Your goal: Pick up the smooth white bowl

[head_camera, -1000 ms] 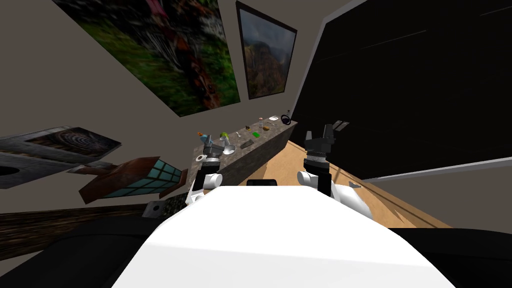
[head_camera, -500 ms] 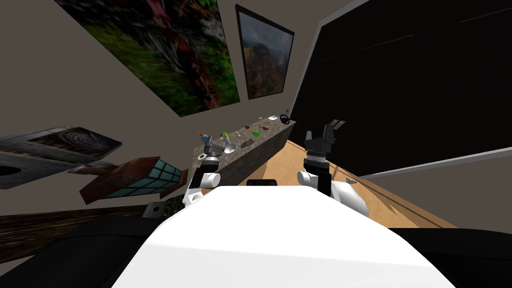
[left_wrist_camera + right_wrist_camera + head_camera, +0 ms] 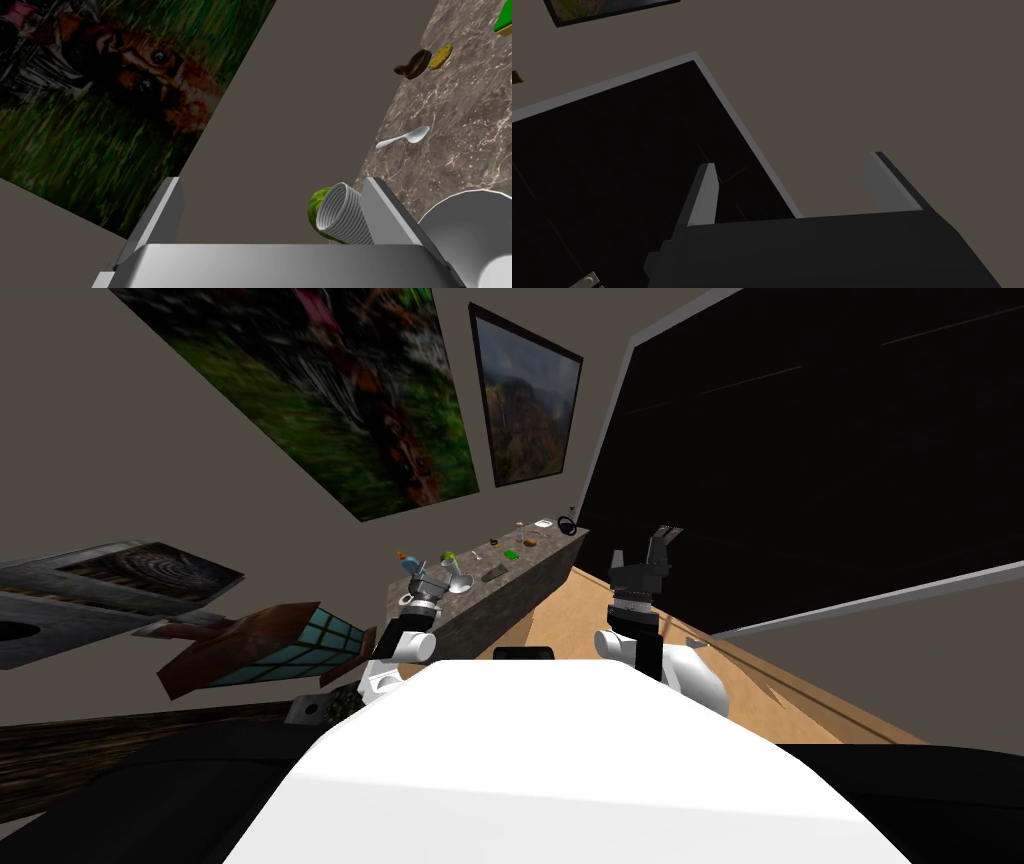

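The left tool (image 3: 277, 215) hangs spread at the wall edge of the tabletop (image 3: 450, 115). The white bowl (image 3: 465, 235) sits just outside one finger, beside a ribbed cup (image 3: 345, 217). The right tool (image 3: 792, 192) is spread, well clear.

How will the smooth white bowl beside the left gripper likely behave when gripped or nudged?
The bowl looks rigid and thin-walled, so probably light and shape-holding. Its smooth wall may slip between the thin fingers of the left gripper. On the stone-patterned counter, a nudge would likely slide it.
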Robot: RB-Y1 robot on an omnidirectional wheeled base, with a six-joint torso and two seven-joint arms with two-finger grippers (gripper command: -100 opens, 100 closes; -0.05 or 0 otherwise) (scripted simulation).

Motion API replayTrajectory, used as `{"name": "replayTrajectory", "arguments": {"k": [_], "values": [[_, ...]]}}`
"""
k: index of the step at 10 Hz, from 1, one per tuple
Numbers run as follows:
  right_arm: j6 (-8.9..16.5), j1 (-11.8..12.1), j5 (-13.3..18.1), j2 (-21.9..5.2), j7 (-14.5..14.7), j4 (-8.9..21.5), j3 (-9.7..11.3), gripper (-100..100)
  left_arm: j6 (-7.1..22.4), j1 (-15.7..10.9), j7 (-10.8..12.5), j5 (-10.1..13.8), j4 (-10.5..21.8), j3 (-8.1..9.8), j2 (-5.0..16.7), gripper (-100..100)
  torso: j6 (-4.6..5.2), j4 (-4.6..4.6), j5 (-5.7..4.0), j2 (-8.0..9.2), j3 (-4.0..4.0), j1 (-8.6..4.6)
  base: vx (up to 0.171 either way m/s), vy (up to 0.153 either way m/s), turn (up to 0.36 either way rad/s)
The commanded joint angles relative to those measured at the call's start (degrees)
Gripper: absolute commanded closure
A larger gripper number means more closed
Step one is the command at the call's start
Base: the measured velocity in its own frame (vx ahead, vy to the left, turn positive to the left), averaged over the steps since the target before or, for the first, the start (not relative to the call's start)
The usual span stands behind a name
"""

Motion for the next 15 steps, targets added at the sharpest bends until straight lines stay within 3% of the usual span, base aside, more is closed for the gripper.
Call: {"name": "replayTrajectory", "arguments": {"k": [1,2,3,8,15], "values": [[0.0,0.0,0.0,0.0,0.0,0.0,0.0,0,1.68,-0.07,0.89,0.65,0.24,0.16,0.48,-100,0.0,0.0,0.0,0.0,0.0,0.0,-0.026,0.019,-0.027],[0.0,0.0,0.0,0.0,0.0,0.0,0.0,0,3.89,-0.34,2.49,1.96,0.13,0.79,1.49,-100,-0.01,0.0,0.0,-0.01,-0.01,0.0,-0.028,0.018,-0.045],[0.0,0.0,0.0,0.0,0.0,0.0,0.0,0,4.63,-0.34,2.49,1.96,0.13,0.79,1.49,-100,0.0,0.0,0.0,-0.01,-0.01,-0.01,-0.022,0.014,-0.026],[0.0,0.01,0.0,0.0,0.0,0.0,0.0,0,12.09,-0.96,7.03,5.54,-0.12,2.44,5.01,-100,-0.01,-0.02,0.0,-0.08,-0.05,-0.04,-0.012,0.011,-0.04],[0.0,0.01,0.0,0.0,0.0,0.0,0.0,0,22.68,-1.32,10.98,8.42,-0.2,3.69,9.11,-100,0.0,-0.05,-0.02,-0.22,-0.12,-0.11,0.013,0.0,-0.031]]}}
